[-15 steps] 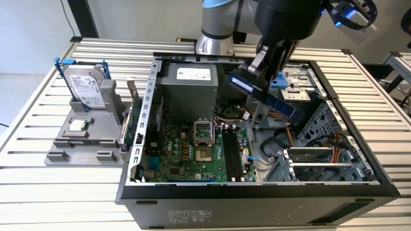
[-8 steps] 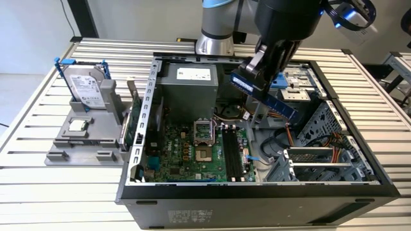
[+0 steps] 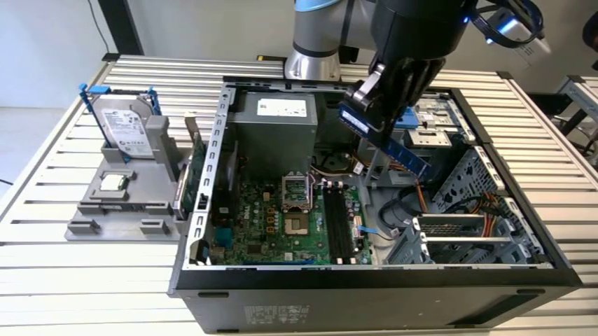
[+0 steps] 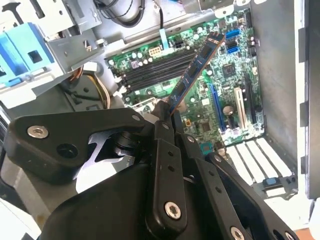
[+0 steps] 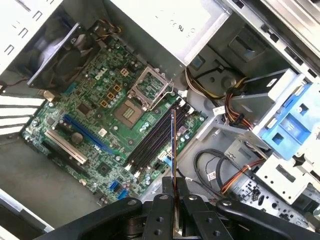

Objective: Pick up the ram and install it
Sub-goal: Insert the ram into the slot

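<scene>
**Inspector:** State of the jaws?

**Assessor:** Closed to a narrow gap. The gripper (image 4: 167, 113) pinches the ram (image 4: 197, 67) near its middle, and the stick stands free on both sides of the fingertips. In the first wrist view the stick shows edge-on, at an angle to the black memory slots (image 5: 152, 140).

**Inspector:** Position of the stick?

**Assessor:** Airborne inside the open case (image 3: 374, 278), in the upper centre of the exterior view. It is tilted and well apart from the motherboard (image 3: 271, 217). It is not seated, and the slots look unoccupied.

**Inspector:** Hazards?

**Assessor:** Three, in my judgement.
- The hold is near the middle only, so the stick could pivot in the grip if either end met a slot first.
- Any tilt or notch mismatch would jam it against the slot wall.
- The orange and yellow cables (image 5: 235, 107) lie near the slots and the open CPU socket (image 5: 150, 87) is just beside them, so a stray descent could strike either.

**Inspector:** Surface and room?

**Assessor:** The case lies on a slatted metal table (image 3: 75, 273). At the exterior view's left, a grey fixture (image 3: 103, 206) carries a hard drive (image 3: 126, 126). There is a pale wall behind.
</scene>
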You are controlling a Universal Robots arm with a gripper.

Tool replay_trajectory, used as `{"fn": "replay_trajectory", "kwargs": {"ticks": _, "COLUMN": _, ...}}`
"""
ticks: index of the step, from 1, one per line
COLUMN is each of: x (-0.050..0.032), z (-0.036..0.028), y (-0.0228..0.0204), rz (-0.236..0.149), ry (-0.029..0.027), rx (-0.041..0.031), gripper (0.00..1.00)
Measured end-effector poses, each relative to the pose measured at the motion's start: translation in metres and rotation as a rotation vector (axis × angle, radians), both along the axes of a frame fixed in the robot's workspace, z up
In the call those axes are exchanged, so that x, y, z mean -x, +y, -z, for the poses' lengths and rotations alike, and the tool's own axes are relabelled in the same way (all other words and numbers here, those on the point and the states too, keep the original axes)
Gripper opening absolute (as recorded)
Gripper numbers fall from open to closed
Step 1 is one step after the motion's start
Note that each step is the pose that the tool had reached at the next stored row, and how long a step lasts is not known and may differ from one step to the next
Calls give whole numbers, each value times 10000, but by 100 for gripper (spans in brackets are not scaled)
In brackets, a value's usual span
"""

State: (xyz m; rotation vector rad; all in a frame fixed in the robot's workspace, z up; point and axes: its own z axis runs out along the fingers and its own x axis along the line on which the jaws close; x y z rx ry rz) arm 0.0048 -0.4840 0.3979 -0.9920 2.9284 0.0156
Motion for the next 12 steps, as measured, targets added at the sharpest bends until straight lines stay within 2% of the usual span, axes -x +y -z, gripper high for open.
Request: {"fn": "replay_trajectory", "kwargs": {"ticks": 12, "x": 0, "z": 4, "y": 0, "rz": 1199, "ry": 0, "rx": 0, "gripper": 0}}
